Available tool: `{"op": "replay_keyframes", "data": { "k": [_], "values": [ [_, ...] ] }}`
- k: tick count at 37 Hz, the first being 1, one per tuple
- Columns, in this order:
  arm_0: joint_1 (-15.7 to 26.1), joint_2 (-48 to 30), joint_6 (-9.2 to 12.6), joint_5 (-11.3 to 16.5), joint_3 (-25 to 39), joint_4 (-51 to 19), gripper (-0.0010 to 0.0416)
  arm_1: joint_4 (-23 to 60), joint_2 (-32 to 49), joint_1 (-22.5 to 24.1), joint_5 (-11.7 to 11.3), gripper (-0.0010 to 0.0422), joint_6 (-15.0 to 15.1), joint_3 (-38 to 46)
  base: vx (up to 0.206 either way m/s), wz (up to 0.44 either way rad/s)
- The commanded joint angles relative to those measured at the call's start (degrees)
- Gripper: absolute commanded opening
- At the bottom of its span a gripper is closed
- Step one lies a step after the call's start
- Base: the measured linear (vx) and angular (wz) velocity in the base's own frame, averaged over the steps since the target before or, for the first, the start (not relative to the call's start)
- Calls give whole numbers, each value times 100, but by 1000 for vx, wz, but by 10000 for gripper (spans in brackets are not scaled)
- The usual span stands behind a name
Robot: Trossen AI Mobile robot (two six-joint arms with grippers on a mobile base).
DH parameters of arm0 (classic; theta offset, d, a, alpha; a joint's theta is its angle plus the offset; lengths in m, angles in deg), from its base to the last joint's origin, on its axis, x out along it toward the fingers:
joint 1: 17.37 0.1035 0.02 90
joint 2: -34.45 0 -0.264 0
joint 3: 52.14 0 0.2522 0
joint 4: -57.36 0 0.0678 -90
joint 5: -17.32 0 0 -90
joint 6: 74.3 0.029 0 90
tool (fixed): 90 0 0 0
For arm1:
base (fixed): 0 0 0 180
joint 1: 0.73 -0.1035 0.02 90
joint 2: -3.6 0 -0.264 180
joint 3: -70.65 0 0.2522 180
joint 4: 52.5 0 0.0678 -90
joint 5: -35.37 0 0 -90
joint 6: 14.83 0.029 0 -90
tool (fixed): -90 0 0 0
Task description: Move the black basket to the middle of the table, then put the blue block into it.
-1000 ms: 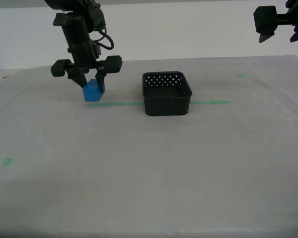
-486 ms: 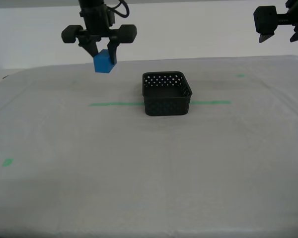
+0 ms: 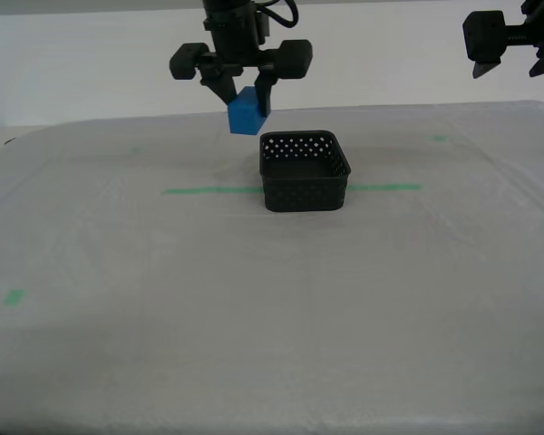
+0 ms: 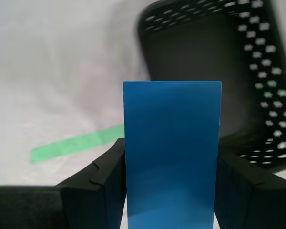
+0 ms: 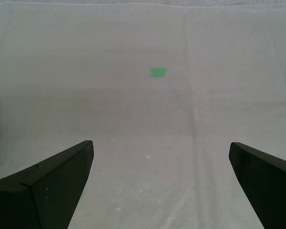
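The black basket (image 3: pixel 305 170) stands on the table (image 3: pixel 254 299) near the middle, across the green tape line (image 3: pixel 208 190). My second gripper (image 3: pixel 246 101) hangs in the air just beyond the basket's corner toward the exterior view's left, shut on the blue block (image 3: pixel 247 113). In the second wrist view the blue block (image 4: pixel 171 152) fills the space between the fingers (image 4: pixel 105 191), with the black basket (image 4: pixel 214 71) below and ahead. My first gripper (image 3: pixel 512 54) is held high at the exterior view's upper right, open, with only bare sheeting between its fingers (image 5: pixel 52 186).
Small green tape marks lie on the sheeting at the exterior view's lower left (image 3: pixel 14 296) and far right (image 3: pixel 440 139). One green mark (image 5: pixel 158 72) shows under my first gripper. The table's far edge meets a pale wall.
My second gripper has lifted the blue block off the table and carried it toward the exterior view's right, up to the basket. My first gripper and the basket have not moved.
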State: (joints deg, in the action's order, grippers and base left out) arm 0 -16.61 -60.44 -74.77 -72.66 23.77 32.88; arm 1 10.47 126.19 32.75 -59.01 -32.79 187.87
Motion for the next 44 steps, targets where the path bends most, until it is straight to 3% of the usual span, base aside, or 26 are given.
{"op": "replay_keyframes", "data": {
  "k": [1, 10, 16, 24, 26, 32, 36, 44],
  "values": [
    [4, 2, 0, 0, 4, -2, 399, -116, -2, 199, -66, -1, 26, -13, 0, 0],
    [4, 2, 0, 0, 4, -2, 399, -710, -2, 529, -68, 0, 507, -208, 0, 0],
    [4, 2, 0, 0, 4, 0, 398, -1366, -2, 564, -79, 0, 984, -461, 0, 0],
    [4, 2, 0, 0, 4, 0, 399, -1532, -2, 540, -98, 0, 2253, -529, 0, 0],
    [4, 2, 0, 0, 4, 0, 399, -1537, -2, 535, -129, 0, 2439, -529, 0, 0],
    [4, 2, 0, 0, 4, 0, 399, -1554, -2, 531, -127, 0, 2179, -535, 0, 0],
    [4, 2, 0, 0, 4, 0, 399, -1635, -2, 525, -129, 10, 2164, -538, 0, 0],
    [4, 2, 0, 0, 4, 0, 399, -1722, -2, 525, -129, 88, 2168, -581, 0, 0]
  ]
}}
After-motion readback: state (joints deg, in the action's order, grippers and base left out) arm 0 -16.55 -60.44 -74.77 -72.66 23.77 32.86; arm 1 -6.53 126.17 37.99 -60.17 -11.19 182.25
